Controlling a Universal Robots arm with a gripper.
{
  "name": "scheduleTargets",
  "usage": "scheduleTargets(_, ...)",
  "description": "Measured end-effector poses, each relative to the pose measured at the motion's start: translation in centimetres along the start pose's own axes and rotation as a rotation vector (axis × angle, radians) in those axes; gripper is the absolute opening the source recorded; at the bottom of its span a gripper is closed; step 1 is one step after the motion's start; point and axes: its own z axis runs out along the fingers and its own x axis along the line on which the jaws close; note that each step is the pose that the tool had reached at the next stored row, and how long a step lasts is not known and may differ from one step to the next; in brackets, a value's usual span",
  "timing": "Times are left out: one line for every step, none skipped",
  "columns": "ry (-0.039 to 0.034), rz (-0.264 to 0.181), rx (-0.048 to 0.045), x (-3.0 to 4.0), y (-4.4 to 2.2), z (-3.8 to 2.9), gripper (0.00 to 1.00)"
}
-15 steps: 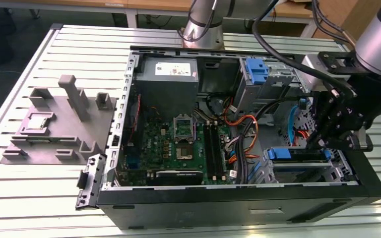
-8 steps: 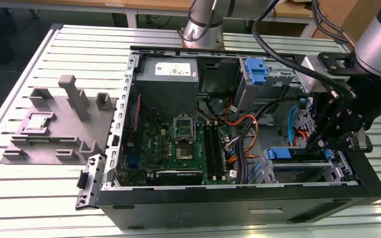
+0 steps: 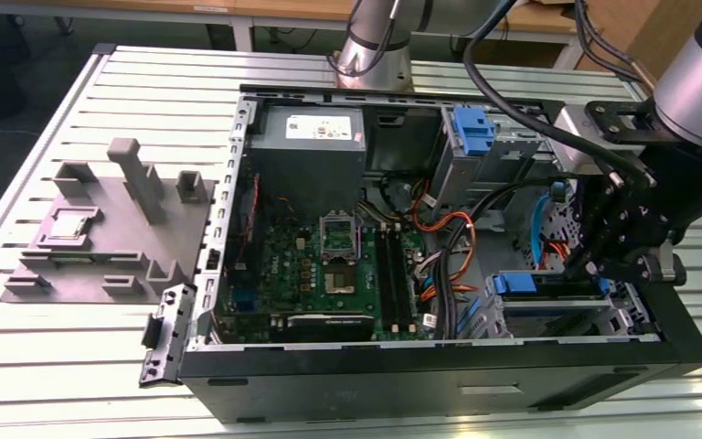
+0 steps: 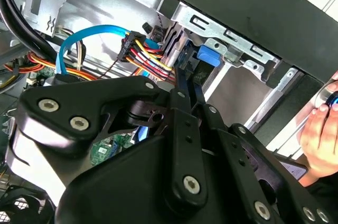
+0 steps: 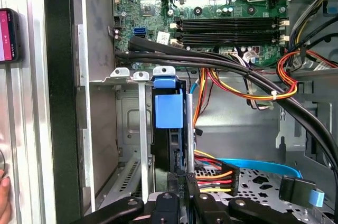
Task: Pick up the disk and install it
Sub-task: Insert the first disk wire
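Install step, near its end by my read: the disk [image 3: 555, 285] stood on edge in the drive cage at the front of the open computer case [image 3: 449, 366], on the exterior view's right, blue frame showing at its end.

Going left to right in the exterior view: grey fixture block [image 3: 101, 238] on the slatted table [image 3: 34, 366], well apart from the work; then the case with the green motherboard [image 3: 314, 265] and the grey power supply [image 3: 308, 137] above it; then orange and black cables; then a blue bracket [image 3: 477, 133] in the upper bay; then the gripper [image 3: 613, 261] down inside the case at the cage, right beside the disk.

In the first wrist view the disk [image 5: 170, 129] sat between the cage's metal rails, its blue tab toward the motherboard, and the gripper [image 5: 182, 179] met its near edge. The fingers looked pressed nearly together on that thin edge, pinching the disk. The second wrist view agreed: the fingers [image 4: 185, 84] ran close together up to the blue tab [image 4: 207, 55].

Judgement: the next move called for letting go of the disk without snagging the red-yellow power leads just beside the slot. Whether the disk was fully seated, cannot tell.

A person's hand [image 4: 319, 131] sat at the edge of the second wrist view, outside the case.
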Motion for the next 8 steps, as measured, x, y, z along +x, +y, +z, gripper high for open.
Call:
scheduleTargets(-0.0004, 0.0, 0.0, 0.01, 0.0, 0.02, 0.17)
scheduleTargets(-0.0008, 0.0, 0.0, 0.04, 0.0, 0.04, 0.17)
scheduleTargets(-0.0012, 0.0, 0.0, 0.05, 0.0, 0.04, 0.17)
scheduleTargets(-0.0016, 0.001, -0.0001, 0.05, 0.0, 0.06, 0.17)
scheduleTargets(-0.002, 0.001, -0.0001, 0.06, 0.01, 0.07, 0.17)
scheduleTargets(-0.0024, 0.001, -0.0001, 0.07, 0.01, 0.09, 0.17)
scheduleTargets(-0.0029, 0.001, -0.0001, 0.08, 0.01, 0.12, 0.17)
scheduleTargets(-0.0035, 0.002, -0.0002, 0.08, 0.01, 0.15, 0.17)
